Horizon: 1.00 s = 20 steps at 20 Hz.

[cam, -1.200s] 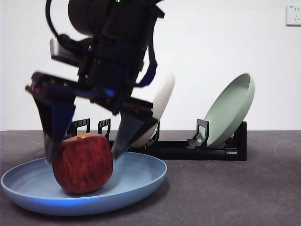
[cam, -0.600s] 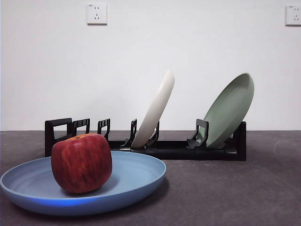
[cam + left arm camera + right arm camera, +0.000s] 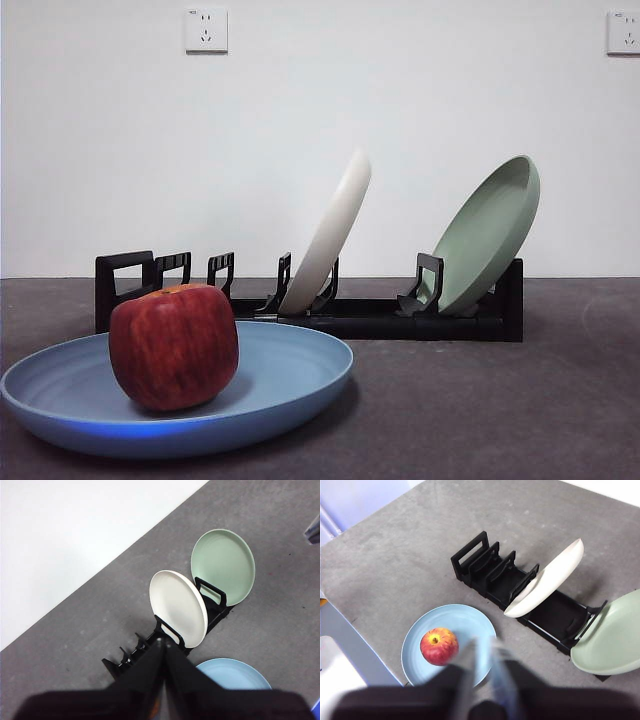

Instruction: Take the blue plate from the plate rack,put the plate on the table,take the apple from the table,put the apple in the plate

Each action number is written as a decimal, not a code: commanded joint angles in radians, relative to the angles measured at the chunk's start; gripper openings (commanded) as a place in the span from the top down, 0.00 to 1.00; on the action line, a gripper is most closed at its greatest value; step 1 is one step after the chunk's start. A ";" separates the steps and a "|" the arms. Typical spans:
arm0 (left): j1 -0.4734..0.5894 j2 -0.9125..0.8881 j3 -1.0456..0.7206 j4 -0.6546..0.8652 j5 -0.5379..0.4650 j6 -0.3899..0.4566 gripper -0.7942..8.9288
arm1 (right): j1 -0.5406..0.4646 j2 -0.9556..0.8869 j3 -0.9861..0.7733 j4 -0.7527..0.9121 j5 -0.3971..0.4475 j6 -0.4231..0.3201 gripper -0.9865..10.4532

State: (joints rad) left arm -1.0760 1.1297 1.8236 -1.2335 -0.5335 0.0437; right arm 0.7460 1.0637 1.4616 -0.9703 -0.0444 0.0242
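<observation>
The dark-red apple (image 3: pixel 175 345) sits upright inside the blue plate (image 3: pixel 290 375), which lies flat on the grey table (image 3: pixel 500 420) in front of the black plate rack (image 3: pixel 380 318). No gripper shows in the front view. My right gripper (image 3: pixel 482 647) hovers high above the plate (image 3: pixel 465 620) and apple (image 3: pixel 439 646), blurred, with a narrow gap between its jaws and nothing in them. High over the rack (image 3: pixel 130 660), my left gripper (image 3: pixel 163 642) is shut and empty, and an arc of the blue plate (image 3: pixel 235 672) shows beside it.
A cream-white plate (image 3: pixel 330 235) leans in the rack's middle slots and a pale green plate (image 3: pixel 490 235) leans at its right end. Behind the rack is a white wall with sockets. The table's edge and a pale blue-white surface (image 3: pixel 340 645) lie beyond the plate.
One second ago an open gripper straddled the apple in the plate. It has since lifted out of the front view. Apple and plate have stayed put.
</observation>
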 commanded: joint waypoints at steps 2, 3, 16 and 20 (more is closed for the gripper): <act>0.008 -0.083 -0.123 0.095 -0.009 -0.003 0.93 | 0.001 -0.034 -0.096 0.066 0.002 -0.015 0.92; 0.012 -0.130 -0.199 0.146 -0.020 -0.018 0.93 | 0.001 -0.059 -0.150 0.110 0.003 -0.013 0.92; 0.010 -0.565 -0.961 0.525 -0.064 -0.151 0.92 | 0.001 -0.306 -0.565 0.362 0.077 0.061 0.91; 0.010 -0.552 -0.961 0.489 -0.064 -0.151 0.92 | 0.001 -0.305 -0.565 0.362 0.077 0.061 0.91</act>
State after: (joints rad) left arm -1.0668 0.5789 0.8619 -0.7471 -0.5953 -0.0986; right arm 0.7460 0.7593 0.9043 -0.6125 0.0299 0.0750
